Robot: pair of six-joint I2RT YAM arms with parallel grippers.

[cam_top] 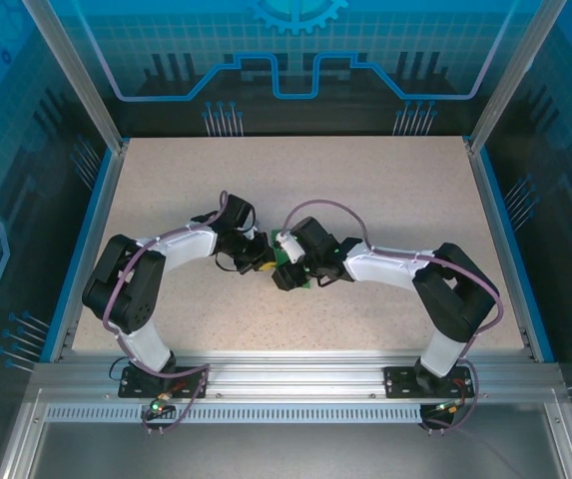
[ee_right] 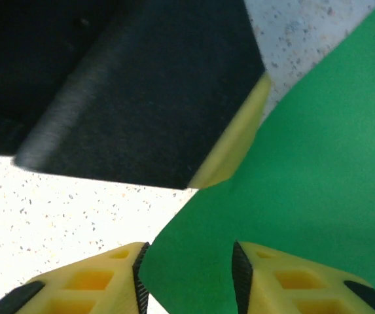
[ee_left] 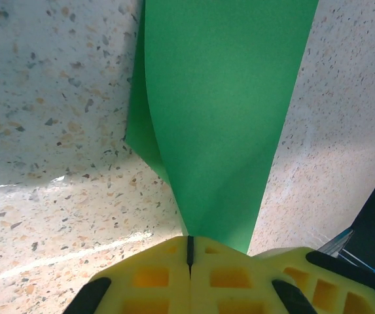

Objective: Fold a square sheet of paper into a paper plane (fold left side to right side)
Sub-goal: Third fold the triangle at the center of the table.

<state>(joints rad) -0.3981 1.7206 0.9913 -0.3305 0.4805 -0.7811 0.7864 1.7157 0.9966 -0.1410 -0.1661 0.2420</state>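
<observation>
Even overhead light is washing the speckled counter (cam_top: 365, 200) pale in the top view, and the arms are throwing only soft, faint shadows beside themselves. In the left wrist view, a thin glare streak is running across the counter left of the green paper (ee_left: 220, 118), and a grey shadow is lying under the paper's lifted edge. In the right wrist view, the left tool (ee_right: 230, 154) is smearing into dark blur above the paper, while the counter beneath it is blowing out white.
</observation>
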